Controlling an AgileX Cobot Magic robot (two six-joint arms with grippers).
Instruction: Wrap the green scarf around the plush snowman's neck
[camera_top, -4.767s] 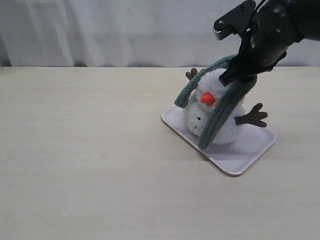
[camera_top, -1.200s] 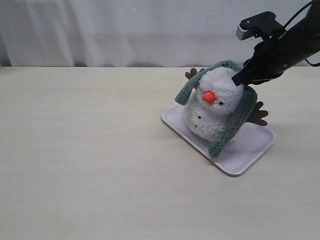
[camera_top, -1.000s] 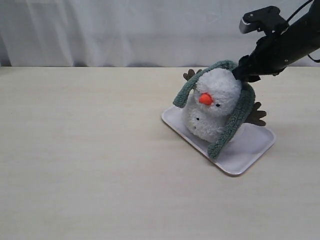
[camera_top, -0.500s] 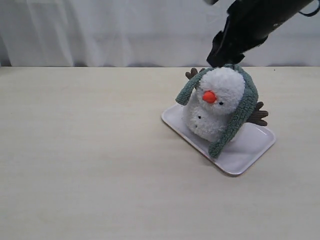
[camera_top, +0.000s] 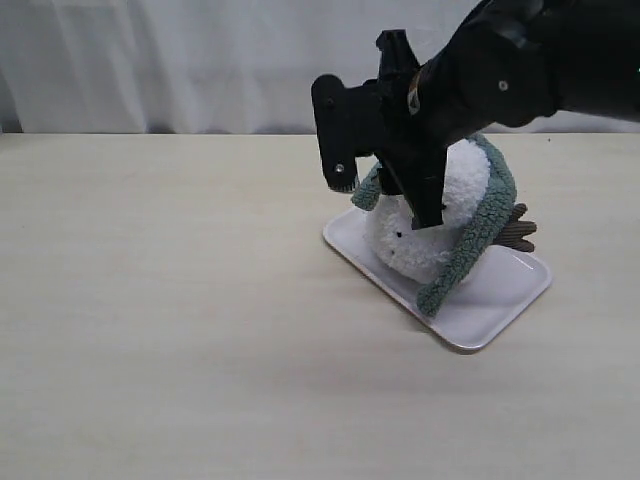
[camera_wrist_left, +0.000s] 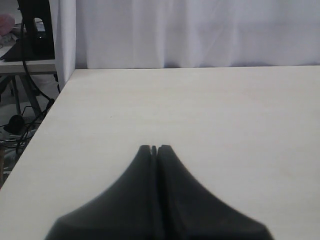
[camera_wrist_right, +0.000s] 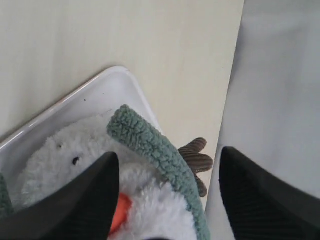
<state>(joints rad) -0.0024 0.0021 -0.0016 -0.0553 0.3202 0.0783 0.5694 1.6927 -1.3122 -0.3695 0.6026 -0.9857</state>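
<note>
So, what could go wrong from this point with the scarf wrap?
The scarf only lies over the top of the snowman, not wound around it, so tugging its short end could slide it right off. The snowman sits tilted on the tray, and the open right end effector hangs close over its face, so a push might topple it.

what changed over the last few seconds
The right gripper let go of the green scarf atop the head, rose, then swung across to the front of the plush snowman, jaws open near the scarf's shorter end. The snowman, tipped at first, sits more upright. Scarf still only draped over its head; tray unmoved.
</note>
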